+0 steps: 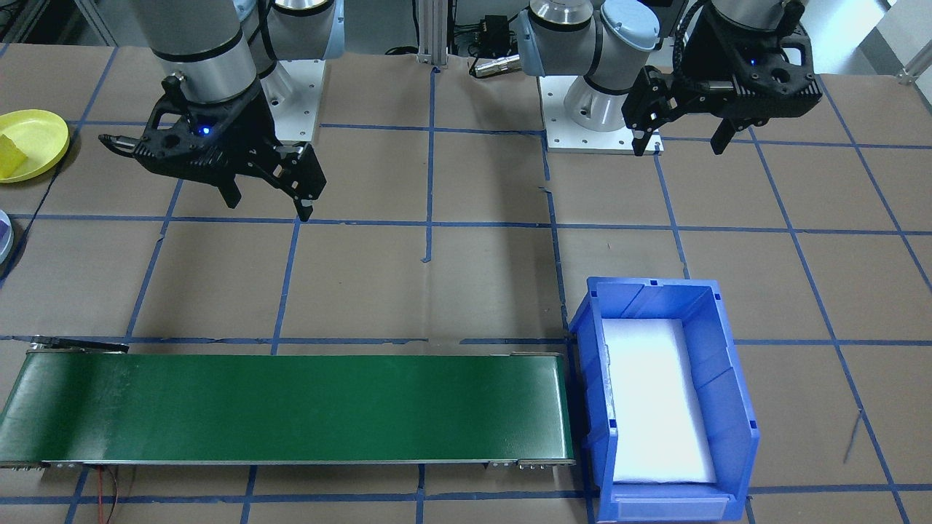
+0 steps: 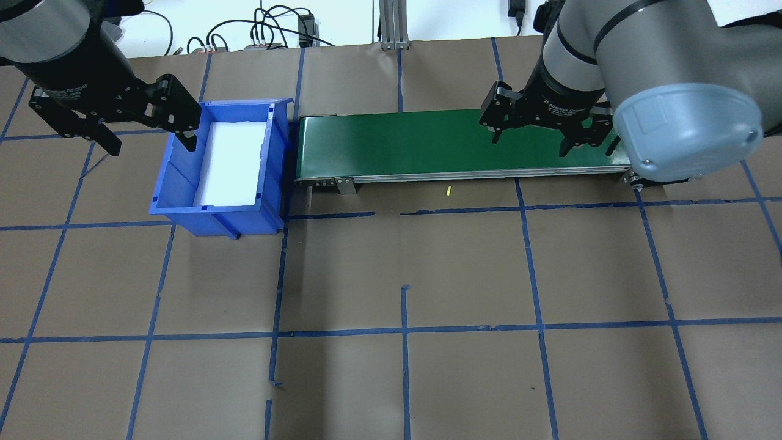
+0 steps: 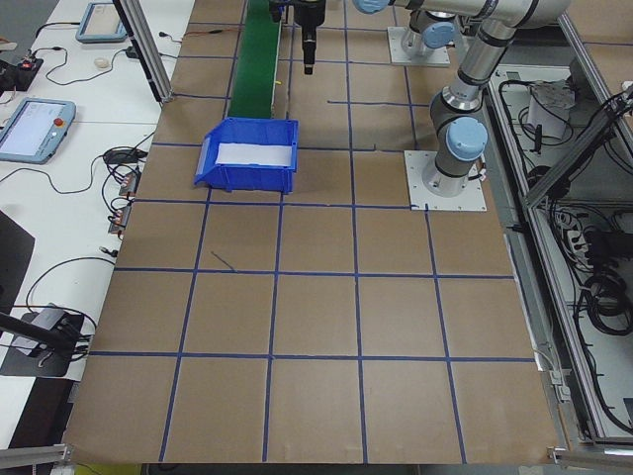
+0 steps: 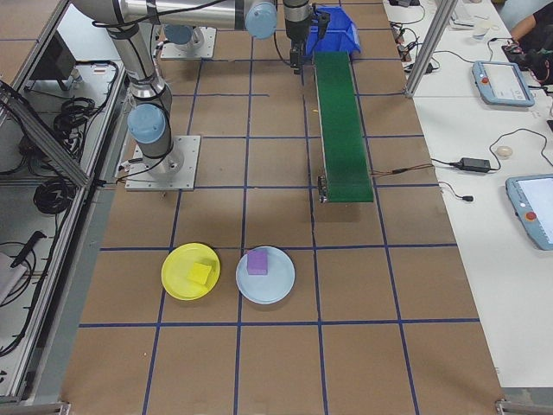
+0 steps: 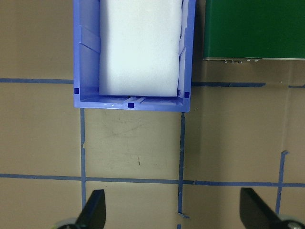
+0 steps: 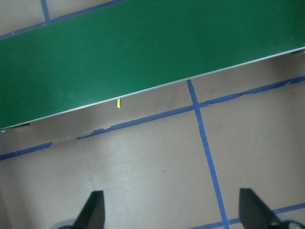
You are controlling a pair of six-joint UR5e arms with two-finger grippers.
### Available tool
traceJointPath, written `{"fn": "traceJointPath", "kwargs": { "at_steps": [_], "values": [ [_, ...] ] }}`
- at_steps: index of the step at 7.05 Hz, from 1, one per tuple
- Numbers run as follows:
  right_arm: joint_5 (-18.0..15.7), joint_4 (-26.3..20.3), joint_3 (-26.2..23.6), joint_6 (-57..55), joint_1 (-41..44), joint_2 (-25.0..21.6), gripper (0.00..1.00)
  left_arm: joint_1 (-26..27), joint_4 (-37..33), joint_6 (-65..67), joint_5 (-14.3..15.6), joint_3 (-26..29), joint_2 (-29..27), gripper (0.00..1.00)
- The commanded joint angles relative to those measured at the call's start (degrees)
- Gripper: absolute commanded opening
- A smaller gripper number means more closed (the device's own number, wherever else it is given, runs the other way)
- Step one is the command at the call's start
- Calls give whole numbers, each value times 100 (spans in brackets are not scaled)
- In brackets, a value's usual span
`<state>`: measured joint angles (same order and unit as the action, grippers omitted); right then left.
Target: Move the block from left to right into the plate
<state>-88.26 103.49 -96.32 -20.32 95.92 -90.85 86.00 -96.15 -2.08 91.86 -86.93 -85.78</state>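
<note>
The left end effector (image 2: 148, 131) hangs above the bench (image 2: 464, 269) with its fingers spread wide and nothing between them. Just beside it, toward the middle, sits a blue bin (image 2: 221, 166) lined with a white pad (image 2: 227, 160). A green conveyor belt (image 2: 440, 145) runs from the bin's side toward the right end effector (image 2: 530, 137), which hovers over the bench beside the belt, jaws wide apart and empty. A small yellow scrap (image 6: 118, 102) lies on the bench below it, just off the belt's edge. Well beyond the right end effector, a yellow block (image 4: 201, 273) rests in a yellow plate (image 4: 191, 271), beside a purple block (image 4: 257, 262) on a pale blue plate (image 4: 265, 275).
</note>
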Motion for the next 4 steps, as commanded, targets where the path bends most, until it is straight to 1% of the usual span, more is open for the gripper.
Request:
{"fn": "traceJointPath", "kwargs": {
  "at_steps": [1, 2, 4],
  "values": [
    [-33, -57, 34, -43, 50, -108, 100, 5, 0, -3, -1, -8, 0, 100],
    [18, -57, -9, -43, 50, -126, 100, -4, 0, -11, -1, 0, 0, 100],
    [19, -75, -36, -34, 50, -117, 100, -4, 0, -3, -1, 0, 0, 100]
  ]
}}
